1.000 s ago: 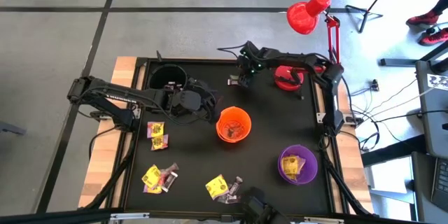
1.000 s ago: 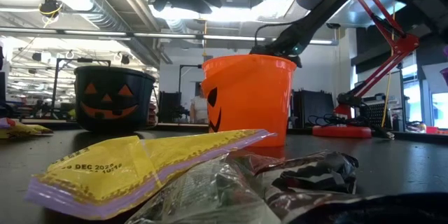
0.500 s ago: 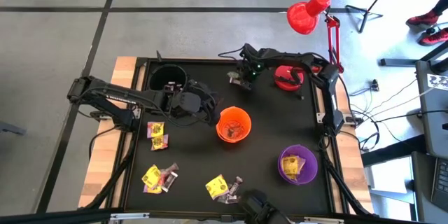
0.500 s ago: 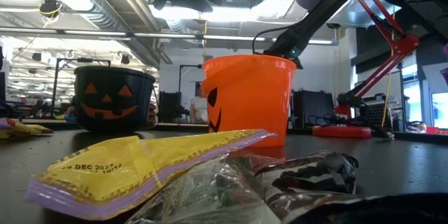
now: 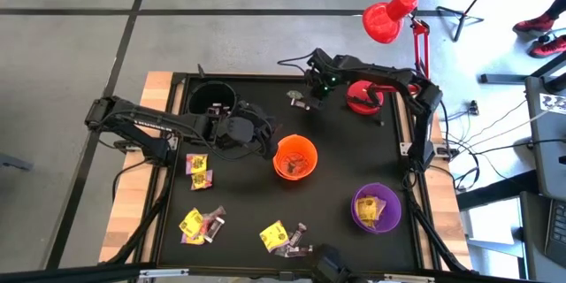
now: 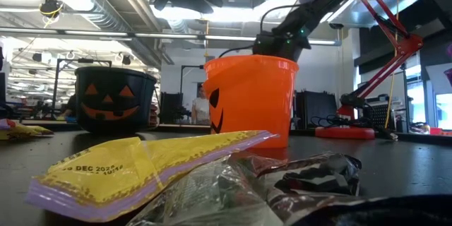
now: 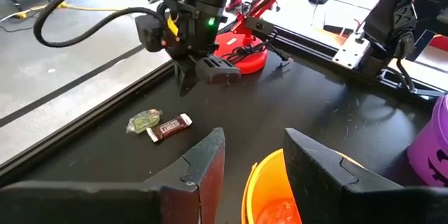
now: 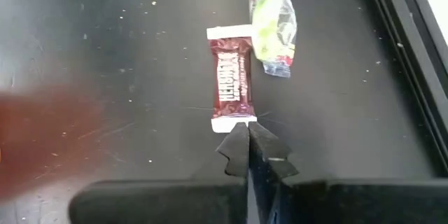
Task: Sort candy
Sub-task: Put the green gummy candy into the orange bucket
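Sorting partly done: sweets already in orange cup [image 5: 294, 158] and purple cup [image 5: 376, 208]. Candy [image 5: 202, 224] clusters left at 7 o'clock. Right gripper [image 8: 248, 142] at 12 o'clock, fingers shut empty above brown bar [image 8: 232, 85]. Left gripper [image 7: 253, 155] open, empty, beside orange cup.

Open black mat [image 5: 336, 141] between orange cup [image 5: 294, 158], red lamp base [image 5: 363, 99]

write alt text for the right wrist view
The right gripper, fingers shut and empty, points at the end of a brown wrapped chocolate bar lying on the black table. A clear wrapper of green candy lies just beyond it.
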`<move>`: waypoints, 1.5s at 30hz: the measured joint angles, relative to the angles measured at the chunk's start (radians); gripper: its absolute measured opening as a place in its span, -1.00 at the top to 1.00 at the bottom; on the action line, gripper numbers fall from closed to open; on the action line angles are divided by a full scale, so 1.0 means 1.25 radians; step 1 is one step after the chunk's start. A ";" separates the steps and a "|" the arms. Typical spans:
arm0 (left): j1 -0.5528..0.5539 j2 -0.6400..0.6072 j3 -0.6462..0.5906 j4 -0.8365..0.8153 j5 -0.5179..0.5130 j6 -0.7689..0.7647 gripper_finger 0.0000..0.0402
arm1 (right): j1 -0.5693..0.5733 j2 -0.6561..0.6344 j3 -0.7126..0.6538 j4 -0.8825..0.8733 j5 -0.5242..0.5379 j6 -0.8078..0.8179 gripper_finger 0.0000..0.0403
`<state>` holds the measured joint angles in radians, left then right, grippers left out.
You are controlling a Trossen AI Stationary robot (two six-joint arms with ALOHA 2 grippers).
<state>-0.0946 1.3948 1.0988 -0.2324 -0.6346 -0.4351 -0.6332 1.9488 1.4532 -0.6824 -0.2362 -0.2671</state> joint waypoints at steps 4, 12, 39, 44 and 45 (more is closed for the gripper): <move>0.000 0.000 0.000 0.000 0.000 0.000 0.32 | 0.014 0.005 0.000 0.023 -0.002 0.004 0.89; 0.000 0.000 0.000 0.000 0.000 0.000 0.32 | 0.010 0.048 0.000 0.162 0.008 0.005 0.49; 0.000 0.043 0.002 0.000 -0.003 -0.005 0.32 | -0.007 0.139 0.040 0.165 -0.006 -0.004 0.97; 0.000 0.068 0.002 -0.001 0.003 -0.006 0.32 | -0.006 0.125 0.043 0.138 -0.009 -0.004 0.99; 0.000 0.072 0.002 0.002 0.005 -0.006 0.32 | -0.006 0.121 0.044 0.137 -0.009 -0.004 0.99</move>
<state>-0.0948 1.4847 1.1007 -0.2298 -0.6283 -0.4426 -0.6407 2.1004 1.5079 -0.5111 -0.2472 -0.2727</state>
